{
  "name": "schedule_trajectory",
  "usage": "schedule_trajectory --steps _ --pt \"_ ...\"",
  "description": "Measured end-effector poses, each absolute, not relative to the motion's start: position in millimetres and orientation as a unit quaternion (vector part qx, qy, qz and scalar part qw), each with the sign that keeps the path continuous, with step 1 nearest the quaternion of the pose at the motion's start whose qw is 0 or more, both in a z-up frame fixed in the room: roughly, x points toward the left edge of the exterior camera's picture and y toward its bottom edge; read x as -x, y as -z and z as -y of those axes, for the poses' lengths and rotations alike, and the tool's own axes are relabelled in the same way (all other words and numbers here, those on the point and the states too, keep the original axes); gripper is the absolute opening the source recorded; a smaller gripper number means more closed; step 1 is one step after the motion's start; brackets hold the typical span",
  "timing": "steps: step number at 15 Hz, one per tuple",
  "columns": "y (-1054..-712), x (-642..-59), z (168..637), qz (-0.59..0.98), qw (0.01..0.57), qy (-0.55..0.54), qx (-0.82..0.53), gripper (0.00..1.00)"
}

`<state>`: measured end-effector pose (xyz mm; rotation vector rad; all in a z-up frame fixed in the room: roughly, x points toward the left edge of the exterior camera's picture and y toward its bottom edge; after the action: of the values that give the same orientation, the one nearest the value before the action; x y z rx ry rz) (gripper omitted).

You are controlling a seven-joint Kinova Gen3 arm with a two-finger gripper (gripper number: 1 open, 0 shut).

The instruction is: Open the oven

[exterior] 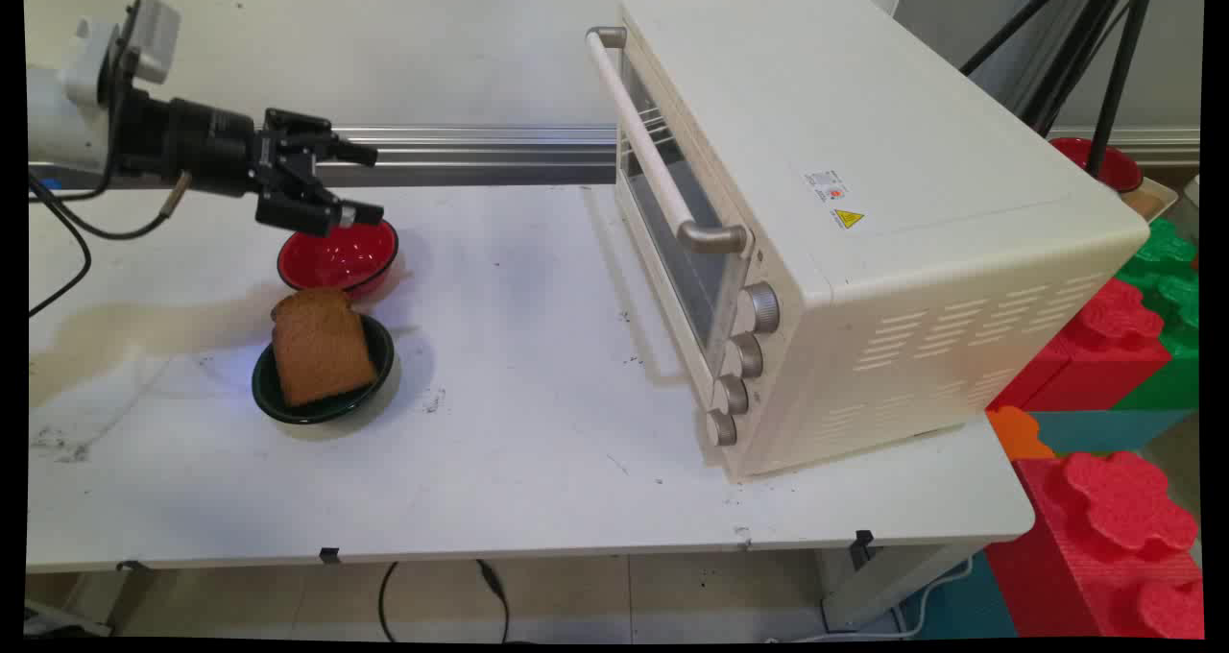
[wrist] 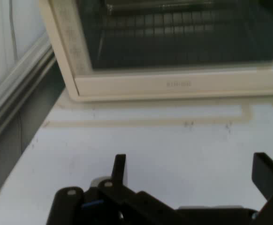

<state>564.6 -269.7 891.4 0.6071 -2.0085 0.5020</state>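
Black two-finger gripper [exterior: 363, 184] spread wide, empty, held level above the far rim of round red bowl [exterior: 338, 256] | aimed right at cream metal toaster oven [exterior: 845, 221], well apart, door shut | brown bread slice [exterior: 321, 345] on dark green round bowl [exterior: 374, 384] just nearside of gripper.

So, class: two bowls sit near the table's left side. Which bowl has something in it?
The dark green bowl, nearer the camera: it holds a slice of brown bread. The red bowl behind it, under the open gripper, is empty.
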Motion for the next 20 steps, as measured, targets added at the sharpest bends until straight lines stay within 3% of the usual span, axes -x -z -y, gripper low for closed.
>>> schedule_trajectory --steps 11,20 --pt "-950 -531 298 0.764 0.562 -0.235 -0.213 1.00" --pt "-975 -464 357 0.752 0.585 -0.239 -0.189 1.00"
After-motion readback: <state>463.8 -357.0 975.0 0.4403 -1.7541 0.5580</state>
